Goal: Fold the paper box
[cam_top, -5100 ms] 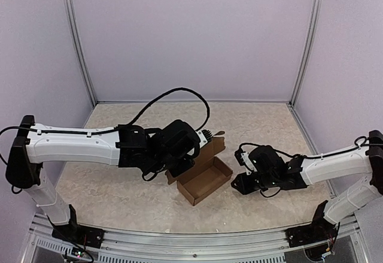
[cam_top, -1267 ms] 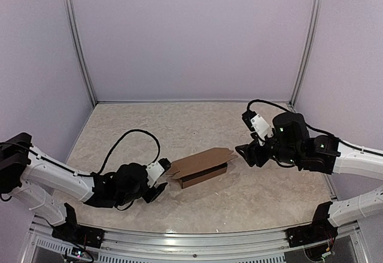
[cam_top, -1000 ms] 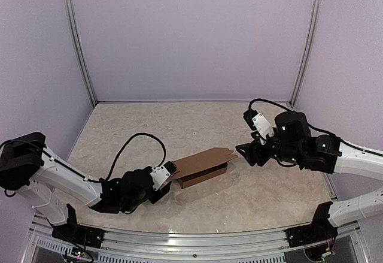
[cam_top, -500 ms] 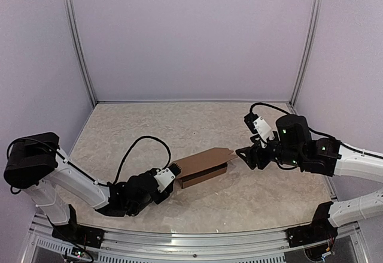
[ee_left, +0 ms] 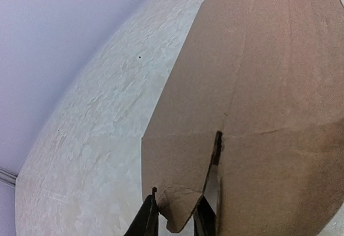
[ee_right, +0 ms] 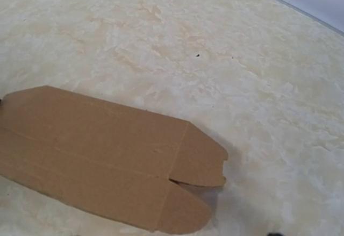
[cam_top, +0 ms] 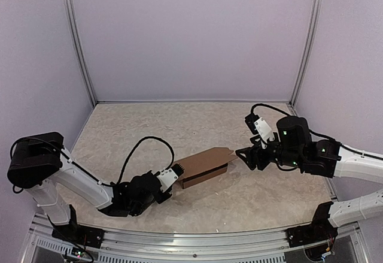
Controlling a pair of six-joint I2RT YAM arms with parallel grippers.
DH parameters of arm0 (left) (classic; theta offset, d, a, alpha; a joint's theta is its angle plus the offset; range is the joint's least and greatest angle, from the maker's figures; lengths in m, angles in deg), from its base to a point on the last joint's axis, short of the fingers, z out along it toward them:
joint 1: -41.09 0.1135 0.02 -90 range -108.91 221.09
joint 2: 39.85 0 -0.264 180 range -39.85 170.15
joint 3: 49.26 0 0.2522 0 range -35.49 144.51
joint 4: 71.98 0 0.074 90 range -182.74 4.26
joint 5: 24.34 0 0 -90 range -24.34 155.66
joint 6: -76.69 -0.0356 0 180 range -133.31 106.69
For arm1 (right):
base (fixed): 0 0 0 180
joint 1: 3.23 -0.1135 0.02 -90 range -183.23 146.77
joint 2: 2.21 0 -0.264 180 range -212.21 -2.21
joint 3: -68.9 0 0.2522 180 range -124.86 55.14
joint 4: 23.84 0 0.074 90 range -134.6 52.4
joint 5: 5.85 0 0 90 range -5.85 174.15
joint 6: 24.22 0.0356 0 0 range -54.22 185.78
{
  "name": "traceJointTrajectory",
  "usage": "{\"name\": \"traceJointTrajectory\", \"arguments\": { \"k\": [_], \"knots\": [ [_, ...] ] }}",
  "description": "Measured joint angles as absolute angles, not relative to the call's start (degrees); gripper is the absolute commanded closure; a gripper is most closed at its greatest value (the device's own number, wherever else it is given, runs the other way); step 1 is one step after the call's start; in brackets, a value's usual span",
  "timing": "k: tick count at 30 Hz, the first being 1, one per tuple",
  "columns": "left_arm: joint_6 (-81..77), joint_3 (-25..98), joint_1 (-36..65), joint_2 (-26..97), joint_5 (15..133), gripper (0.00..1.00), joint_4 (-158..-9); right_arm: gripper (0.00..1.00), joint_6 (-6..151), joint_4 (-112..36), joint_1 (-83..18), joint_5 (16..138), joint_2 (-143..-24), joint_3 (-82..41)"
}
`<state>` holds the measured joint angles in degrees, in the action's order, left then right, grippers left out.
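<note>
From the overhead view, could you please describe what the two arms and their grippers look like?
Both arms have glossy white link shells with black joint housings and wrists. A loose black cable loops over each forearm. The left gripper has a small white wrist block and thin dark fingers; the right gripper is black, with a white module above it.

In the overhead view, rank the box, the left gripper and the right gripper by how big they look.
1. Paper box: clearly largest.
2. Right gripper and left gripper: both small and look alike, partly hidden by their wrists, so no ranking between them.

paper box: plain brown, unprinted
tabletop: mottled beige-cream
my arms: white and black
walls: pale lilac
</note>
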<state>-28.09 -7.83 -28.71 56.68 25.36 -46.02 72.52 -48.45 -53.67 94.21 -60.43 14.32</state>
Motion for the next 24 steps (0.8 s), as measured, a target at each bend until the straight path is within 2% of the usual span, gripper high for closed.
{"name": "traceJointTrajectory", "arguments": {
  "k": [9,16,24],
  "knots": [
    [-28.6,-7.8,-28.7,57.0,24.7,1.00,-46.0,0.28,73.0,-48.3,-53.7,94.2,-60.4,14.9],
    [-29.3,-7.8,-28.7,55.0,25.1,1.00,-47.9,0.28,73.2,-48.3,-53.6,94.5,-60.4,15.1],
    [-29.3,-7.6,-27.5,45.8,31.4,1.00,-56.8,0.28,72.7,-46.1,-51.3,94.9,-61.6,16.6]
  ]
}}
